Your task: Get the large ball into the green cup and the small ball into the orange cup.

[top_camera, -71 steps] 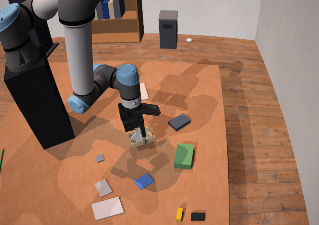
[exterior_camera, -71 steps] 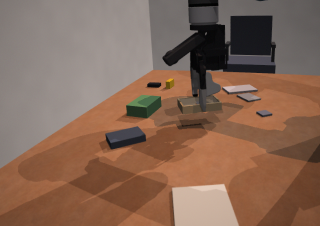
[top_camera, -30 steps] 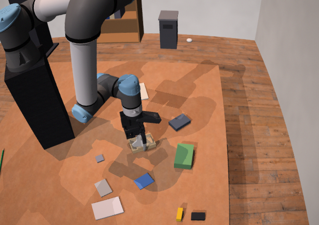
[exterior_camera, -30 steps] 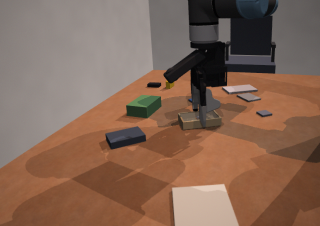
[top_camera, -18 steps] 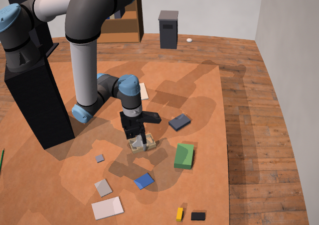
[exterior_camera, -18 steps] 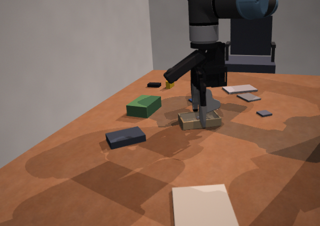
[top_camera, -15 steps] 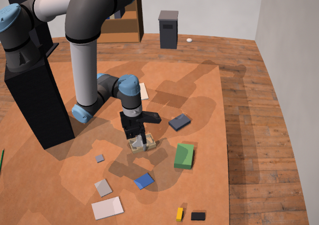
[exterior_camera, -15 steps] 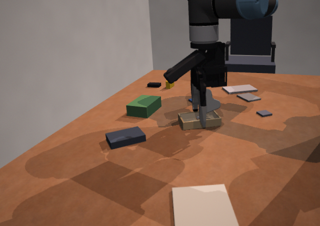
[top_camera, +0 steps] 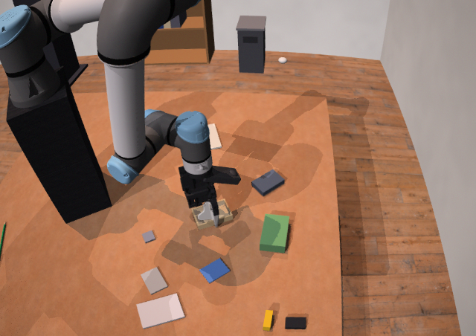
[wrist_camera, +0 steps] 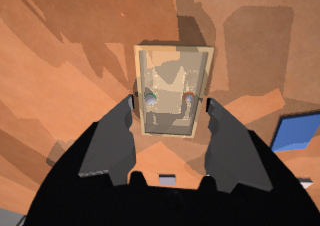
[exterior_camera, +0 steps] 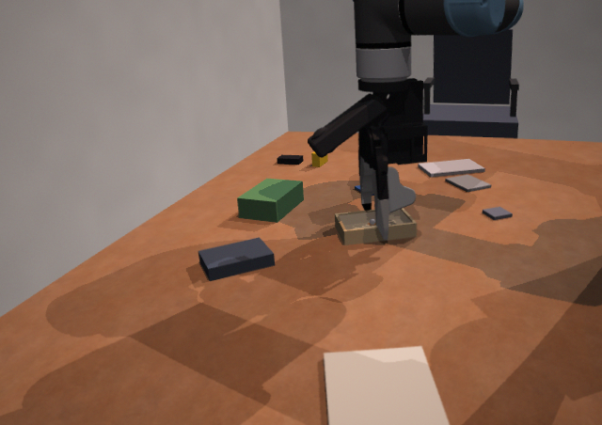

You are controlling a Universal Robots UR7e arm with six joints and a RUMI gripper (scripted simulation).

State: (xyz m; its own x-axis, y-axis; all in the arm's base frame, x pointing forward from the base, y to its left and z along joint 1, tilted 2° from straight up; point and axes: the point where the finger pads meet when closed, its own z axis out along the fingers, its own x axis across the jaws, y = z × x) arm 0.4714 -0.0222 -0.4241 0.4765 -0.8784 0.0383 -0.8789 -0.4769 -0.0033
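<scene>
Green block [top_camera: 274, 233], dark slate block [top_camera: 268, 181], blue tile [top_camera: 214, 270], yellow block [top_camera: 268, 320], black block [top_camera: 295, 322] lying apart on bench [top_camera: 57, 294].

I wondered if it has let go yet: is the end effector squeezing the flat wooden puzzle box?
No, in the wrist view both grey fingers stand just clear of the covered wooden puzzle box, gaps showing on either side.

The covered wooden puzzle box [top_camera: 225, 214] lies flat on the brown table [top_camera: 300, 132], between the 2 fingers of the black two-jaw gripper [wrist_camera: 170, 104], which stand just apart from its long sides. Inside it, 1 ball [wrist_camera: 150, 98] sits in the green cup [wrist_camera: 153, 94] by the left wall and another ball [wrist_camera: 188, 99] in the orange cup [wrist_camera: 191, 94] by the right. In the top view, a green rectangular block [top_camera: 274, 233] lies right of the box, a dark slate block [top_camera: 268, 182] behind and to its right, and a blue flat tile [top_camera: 214, 270] in front.
</scene>
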